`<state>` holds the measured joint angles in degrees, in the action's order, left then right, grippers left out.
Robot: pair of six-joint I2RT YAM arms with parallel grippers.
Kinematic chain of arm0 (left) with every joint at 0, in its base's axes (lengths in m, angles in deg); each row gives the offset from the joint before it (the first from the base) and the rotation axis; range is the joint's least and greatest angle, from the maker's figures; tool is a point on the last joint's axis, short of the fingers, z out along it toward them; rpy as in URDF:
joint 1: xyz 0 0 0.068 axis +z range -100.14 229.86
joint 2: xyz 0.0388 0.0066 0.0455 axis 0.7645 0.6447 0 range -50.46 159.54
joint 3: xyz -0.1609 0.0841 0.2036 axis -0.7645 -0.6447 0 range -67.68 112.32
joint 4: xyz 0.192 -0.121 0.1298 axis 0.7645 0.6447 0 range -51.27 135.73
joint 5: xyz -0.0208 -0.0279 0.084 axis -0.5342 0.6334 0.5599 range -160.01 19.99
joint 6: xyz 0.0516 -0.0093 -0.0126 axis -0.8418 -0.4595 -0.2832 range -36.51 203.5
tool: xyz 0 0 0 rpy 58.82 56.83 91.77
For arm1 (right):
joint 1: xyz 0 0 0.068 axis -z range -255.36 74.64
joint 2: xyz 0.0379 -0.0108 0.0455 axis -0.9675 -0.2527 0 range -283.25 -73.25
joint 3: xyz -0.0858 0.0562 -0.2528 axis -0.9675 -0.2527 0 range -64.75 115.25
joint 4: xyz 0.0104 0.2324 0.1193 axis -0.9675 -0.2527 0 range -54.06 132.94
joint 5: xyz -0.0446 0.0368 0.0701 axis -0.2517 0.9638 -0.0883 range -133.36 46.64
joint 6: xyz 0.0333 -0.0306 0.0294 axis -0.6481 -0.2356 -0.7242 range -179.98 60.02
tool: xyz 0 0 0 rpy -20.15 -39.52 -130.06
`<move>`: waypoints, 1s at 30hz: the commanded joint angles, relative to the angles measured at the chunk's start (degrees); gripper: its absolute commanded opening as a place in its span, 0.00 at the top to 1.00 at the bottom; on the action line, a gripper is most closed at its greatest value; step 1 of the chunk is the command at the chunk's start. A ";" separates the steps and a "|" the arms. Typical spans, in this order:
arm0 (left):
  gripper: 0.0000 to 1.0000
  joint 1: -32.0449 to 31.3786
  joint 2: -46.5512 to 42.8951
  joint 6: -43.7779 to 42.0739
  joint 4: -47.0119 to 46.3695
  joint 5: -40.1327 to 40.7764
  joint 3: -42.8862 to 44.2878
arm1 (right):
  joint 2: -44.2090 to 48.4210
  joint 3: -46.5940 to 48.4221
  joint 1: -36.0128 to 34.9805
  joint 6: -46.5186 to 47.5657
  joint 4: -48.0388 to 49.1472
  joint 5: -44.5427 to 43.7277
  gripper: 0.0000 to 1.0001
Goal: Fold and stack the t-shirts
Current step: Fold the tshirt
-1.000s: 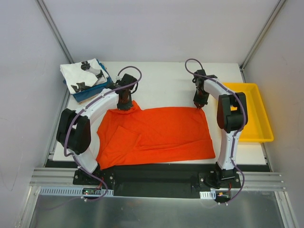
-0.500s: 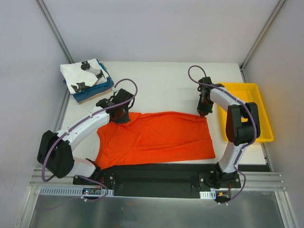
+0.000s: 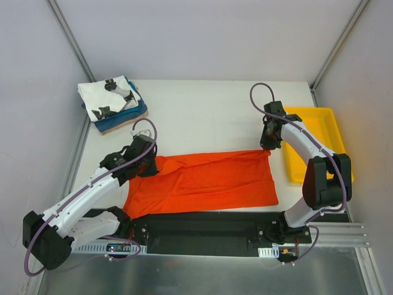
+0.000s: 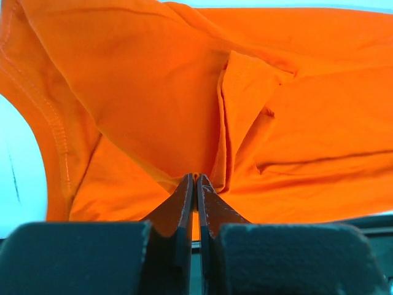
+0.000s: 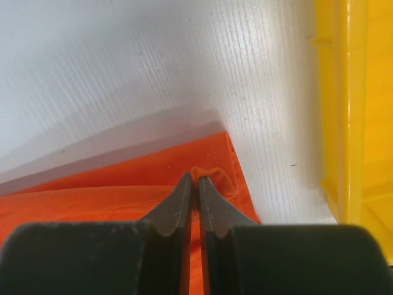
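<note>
The orange-red tee (image 3: 209,181) is spread along the near side of the worktop (image 3: 209,117), its far corners clamped in the left pincer (image 3: 148,165) and right pincer (image 3: 268,146); the thin hem pinched at the right could be lost under tension, and a skewed fold left.

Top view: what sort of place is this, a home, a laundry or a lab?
Most likely a lab test cell. Two robot arms mounted on a metal rail hold an orange shirt on a white table, and plain grey panels close it in.
</note>
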<state>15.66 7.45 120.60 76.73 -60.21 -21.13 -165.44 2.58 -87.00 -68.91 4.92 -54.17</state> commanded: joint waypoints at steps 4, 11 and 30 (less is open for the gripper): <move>1.00 -1.14 -8.15 1.57 0.50 -5.93 -3.39 | 4.55 -1.24 0.13 1.81 -0.74 0.09 0.95; 1.00 -1.22 -14.14 0.69 3.04 -7.60 -4.97 | 6.75 -2.02 0.13 2.16 -1.88 -0.97 0.95; 1.00 -1.22 -20.03 11.49 13.84 -10.78 -10.51 | 12.64 -8.79 0.12 2.25 -1.97 -1.49 0.93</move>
<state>14.92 -11.91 127.66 85.32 -70.92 -31.65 -156.17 -4.64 -87.00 -67.19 3.68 -54.43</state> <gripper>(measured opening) 0.011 0.073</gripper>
